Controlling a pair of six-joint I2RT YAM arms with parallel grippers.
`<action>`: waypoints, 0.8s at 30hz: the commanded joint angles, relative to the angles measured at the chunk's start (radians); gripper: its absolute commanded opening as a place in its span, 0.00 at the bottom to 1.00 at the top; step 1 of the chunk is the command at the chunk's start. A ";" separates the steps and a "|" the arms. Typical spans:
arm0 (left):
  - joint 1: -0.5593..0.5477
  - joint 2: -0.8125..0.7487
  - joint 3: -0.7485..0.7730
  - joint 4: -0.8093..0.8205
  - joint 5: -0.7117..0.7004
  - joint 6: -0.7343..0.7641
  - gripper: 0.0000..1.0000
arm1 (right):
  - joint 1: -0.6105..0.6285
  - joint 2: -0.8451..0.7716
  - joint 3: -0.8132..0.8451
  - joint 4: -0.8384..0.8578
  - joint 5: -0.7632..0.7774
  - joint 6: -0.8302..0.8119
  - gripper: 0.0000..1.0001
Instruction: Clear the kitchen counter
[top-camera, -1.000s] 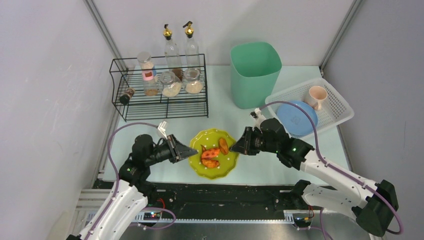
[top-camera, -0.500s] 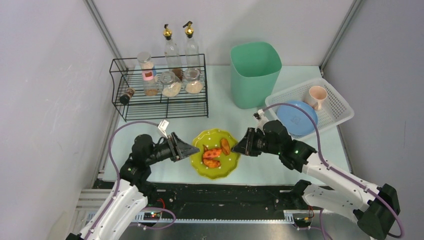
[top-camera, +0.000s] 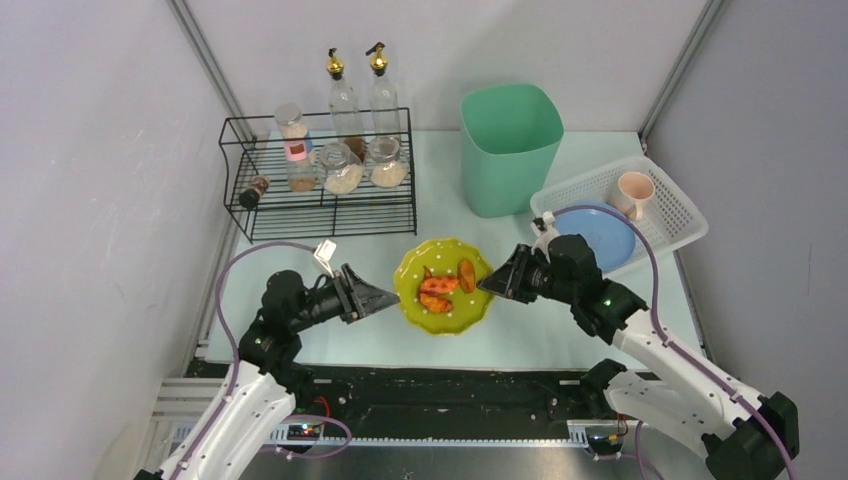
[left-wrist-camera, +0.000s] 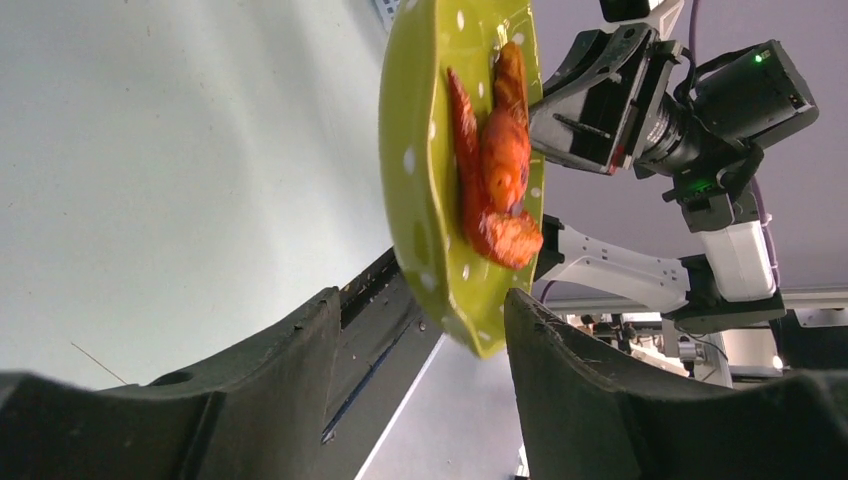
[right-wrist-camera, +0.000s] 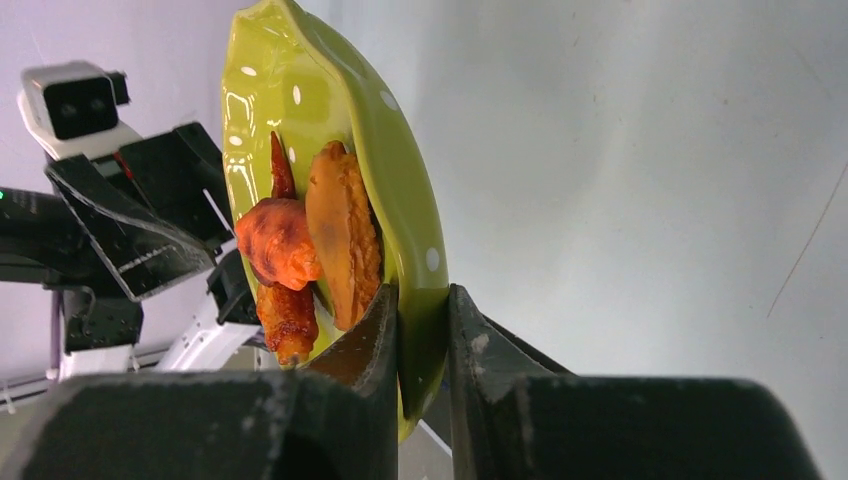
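A yellow-green dotted plate (top-camera: 425, 306) with orange-red food pieces (top-camera: 440, 285) hangs tilted well above the kitchen counter (top-camera: 440, 225). My right gripper (top-camera: 487, 284) is shut on the plate's right rim. The right wrist view shows the rim (right-wrist-camera: 425, 300) pinched between both fingers of the right gripper (right-wrist-camera: 422, 295), with the food (right-wrist-camera: 310, 240) just above the inner finger. My left gripper (top-camera: 392, 298) stands open at the plate's left side. In the left wrist view the plate (left-wrist-camera: 420, 180) dips between the spread fingers of the left gripper (left-wrist-camera: 422, 297) without being gripped.
At the back left a black wire rack (top-camera: 320, 205) holds jars, with two bottles (top-camera: 358, 95) behind it. A mint-green bin (top-camera: 510, 145) stands at the back centre. At the right a white basket (top-camera: 672, 228) holds a blue plate (top-camera: 600, 235) and a pink cup (top-camera: 634, 192).
My left gripper has opened and let go of the plate's left rim. My right gripper has carried the plate up and to the right, away from the near edge.
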 joint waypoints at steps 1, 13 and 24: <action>-0.001 -0.030 0.042 -0.005 -0.010 0.027 0.65 | -0.054 -0.077 0.043 0.166 -0.091 0.078 0.00; -0.001 -0.018 0.290 -0.211 -0.059 0.210 0.67 | -0.182 -0.034 0.244 0.070 -0.047 0.016 0.00; 0.000 0.057 0.383 -0.399 -0.249 0.457 0.69 | -0.332 0.113 0.486 0.054 -0.009 0.005 0.00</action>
